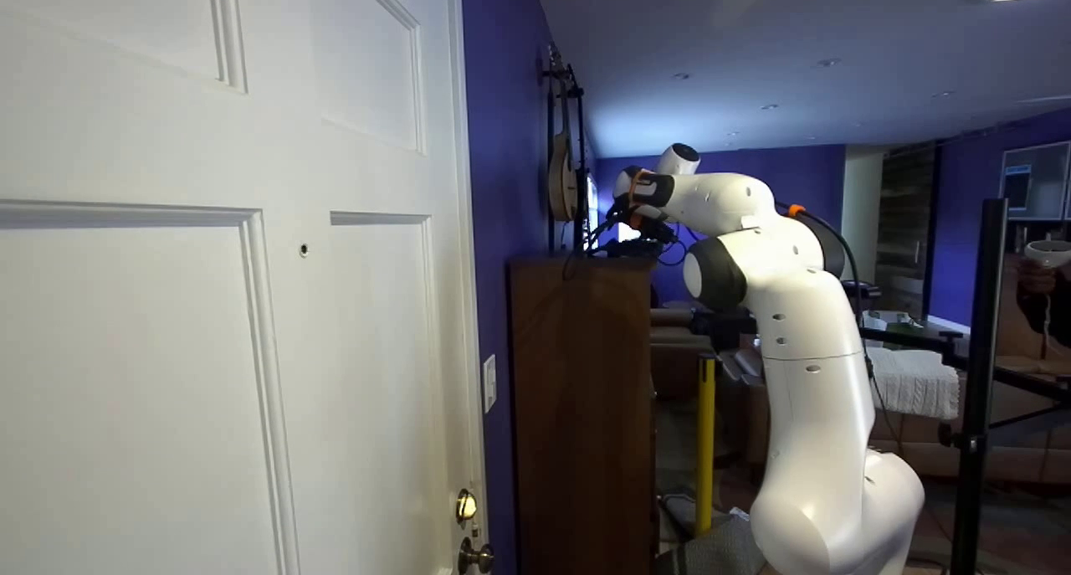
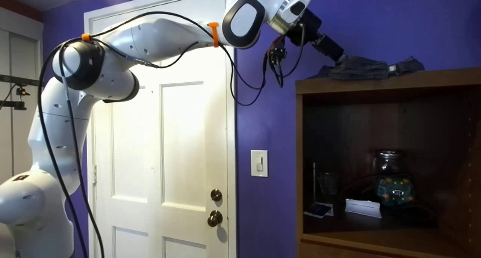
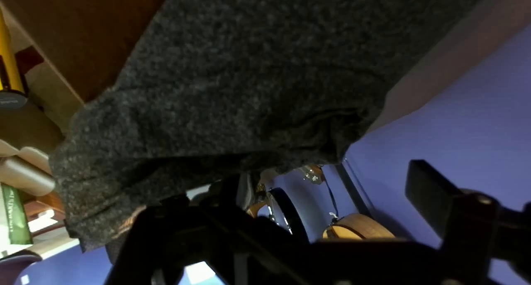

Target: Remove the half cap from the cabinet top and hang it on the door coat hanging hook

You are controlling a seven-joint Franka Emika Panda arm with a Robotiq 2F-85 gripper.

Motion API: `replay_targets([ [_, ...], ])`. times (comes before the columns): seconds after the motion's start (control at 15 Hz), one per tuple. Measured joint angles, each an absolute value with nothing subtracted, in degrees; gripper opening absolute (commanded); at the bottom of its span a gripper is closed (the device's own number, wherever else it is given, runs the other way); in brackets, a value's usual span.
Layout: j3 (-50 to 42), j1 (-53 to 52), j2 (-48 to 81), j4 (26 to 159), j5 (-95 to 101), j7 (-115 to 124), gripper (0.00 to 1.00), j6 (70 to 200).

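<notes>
The half cap (image 2: 362,68), dark grey limp fabric, lies on top of the brown cabinet (image 2: 338,86) near its door-side end. It fills the upper wrist view (image 3: 249,77). My gripper (image 2: 341,57) points down at a slant, its fingertips at the cap's near end. In the wrist view the gripper (image 3: 325,183) has its fingers wide apart; the cap hides part of the left finger, and the right finger stands free of the cloth. The white door (image 1: 368,324) carries the hook (image 1: 304,249), a tiny dark stub between its panels.
A purple wall (image 2: 270,119) runs behind the cabinet, with a hung guitar (image 1: 562,177) close past the gripper. The cabinet's open shelf holds a jar (image 2: 389,160) and small items. Loose cables (image 2: 244,96) hang from the wrist. A yellow post (image 1: 705,441) stands beside the cabinet.
</notes>
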State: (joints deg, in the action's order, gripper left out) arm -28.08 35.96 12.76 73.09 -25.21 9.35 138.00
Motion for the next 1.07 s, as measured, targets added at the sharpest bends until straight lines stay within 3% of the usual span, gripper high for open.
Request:
replay_targets([
  [0.4,-24.26,40.36,16.01,69.03,-25.41,10.75,1.0,133.17],
  [0.53,-22.71,41.4,16.61,67.81,-25.72,10.75,0.72,131.77],
  [1.07,-20.07,42.94,17.42,63.01,-25.76,10.67,0.16,122.29],
])
